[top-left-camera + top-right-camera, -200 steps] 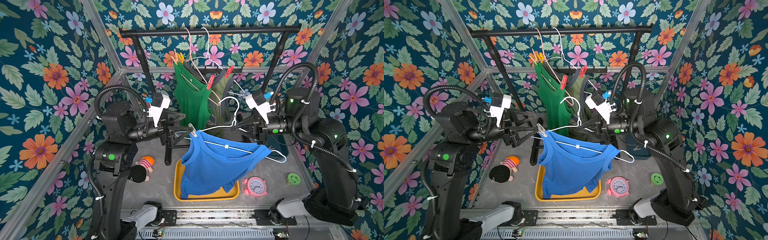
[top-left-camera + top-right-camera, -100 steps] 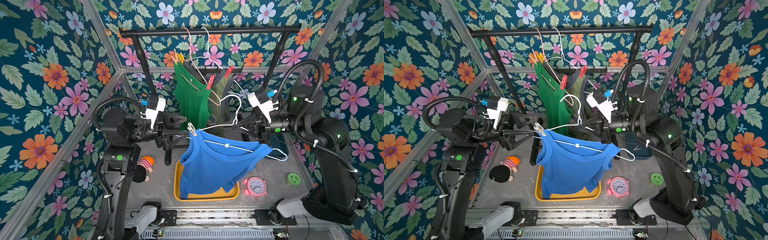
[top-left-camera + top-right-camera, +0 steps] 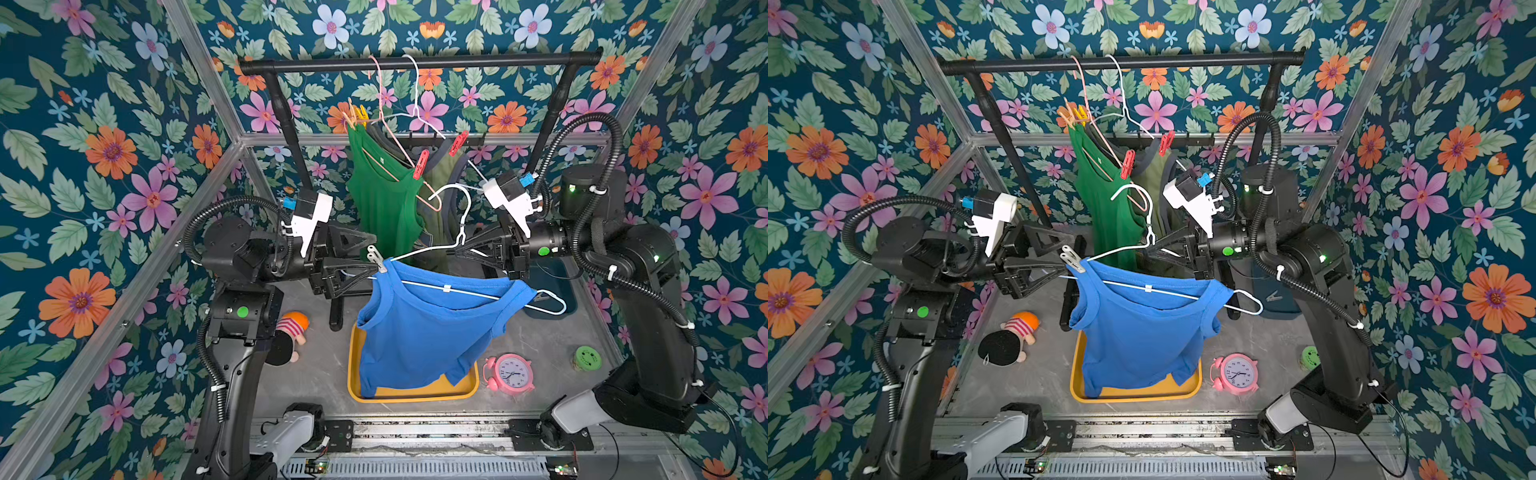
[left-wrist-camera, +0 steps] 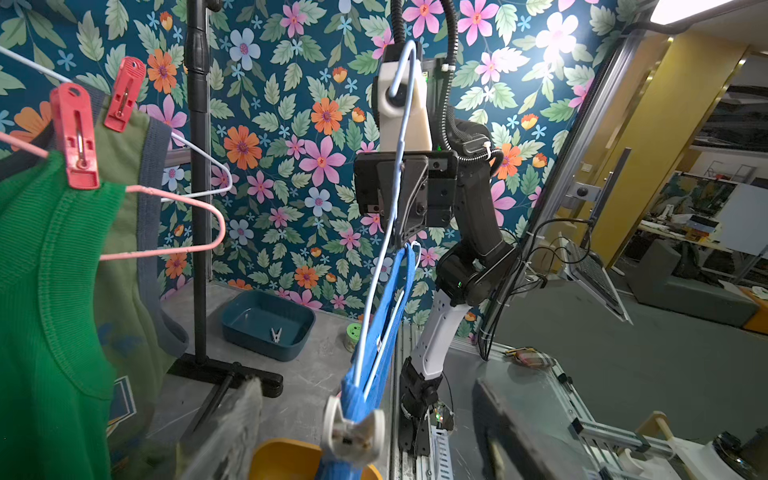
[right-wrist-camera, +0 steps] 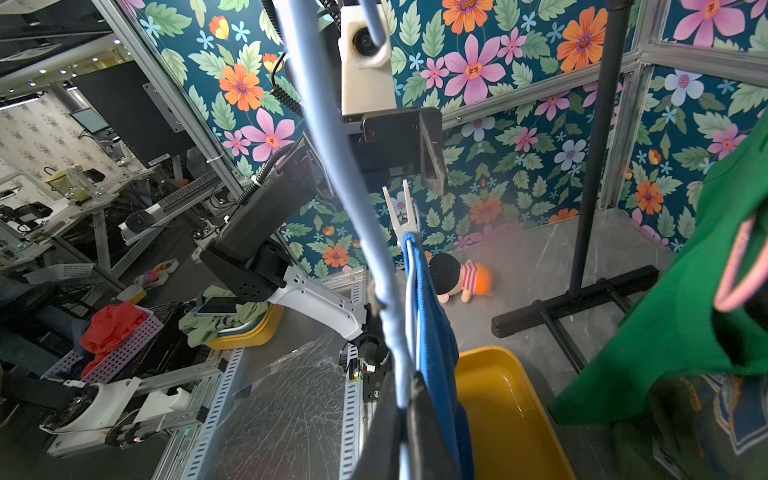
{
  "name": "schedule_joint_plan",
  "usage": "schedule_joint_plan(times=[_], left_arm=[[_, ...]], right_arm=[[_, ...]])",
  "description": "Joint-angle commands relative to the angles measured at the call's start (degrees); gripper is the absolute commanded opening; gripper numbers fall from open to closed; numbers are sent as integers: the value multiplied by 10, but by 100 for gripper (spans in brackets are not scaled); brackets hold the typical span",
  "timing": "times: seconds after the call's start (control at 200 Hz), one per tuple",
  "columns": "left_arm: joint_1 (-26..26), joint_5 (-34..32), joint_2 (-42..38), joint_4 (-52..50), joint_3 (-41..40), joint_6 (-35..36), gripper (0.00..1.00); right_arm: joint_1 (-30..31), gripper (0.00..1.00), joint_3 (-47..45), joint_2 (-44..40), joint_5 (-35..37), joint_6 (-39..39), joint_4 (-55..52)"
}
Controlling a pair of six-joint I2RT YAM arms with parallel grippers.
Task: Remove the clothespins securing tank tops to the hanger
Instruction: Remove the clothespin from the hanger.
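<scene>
We are working below the rack (image 3: 498,57), where the green top (image 3: 386,208) is hanging pegged. In front, the blue top (image 3: 415,340) is drooping, soft and limp, from a thin wire hanger (image 5: 332,137) that our right pincer (image 3: 455,250) is clamping just below the hook. Our left pincer (image 3: 368,257) is standing wide, straddling the grey peg (image 3: 376,259) on the top's shoulder. We are judging that peg light, stiff and springy, best squeezed at its splayed tails, clear of cloth.

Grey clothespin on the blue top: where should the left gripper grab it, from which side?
Pinch the clothespin by its two splayed tails, standing clear above the blue top, one finger per face. Approach from the left gripper's side; the right gripper holds the hanger opposite.
</scene>
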Motion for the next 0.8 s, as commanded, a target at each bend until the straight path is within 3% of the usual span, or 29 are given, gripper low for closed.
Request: schedule_joint_plan(times=[0.0, 0.12, 0.235, 0.39, 0.795], left_arm=[[0, 12, -5, 22, -4, -2, 78], [0, 9, -9, 25, -9, -1, 76], [0, 10, -7, 26, -10, -3, 59], [-1, 9, -2, 27, -6, -5, 43], [-1, 8, -5, 28, -7, -5, 22]], right_arm=[[0, 0, 6, 3, -15, 0, 23], [0, 0, 8, 8, -18, 2, 25], [0, 0, 9, 9, -17, 3, 26], [0, 0, 9, 7, -17, 3, 27], [0, 0, 9, 7, -14, 1, 25]])
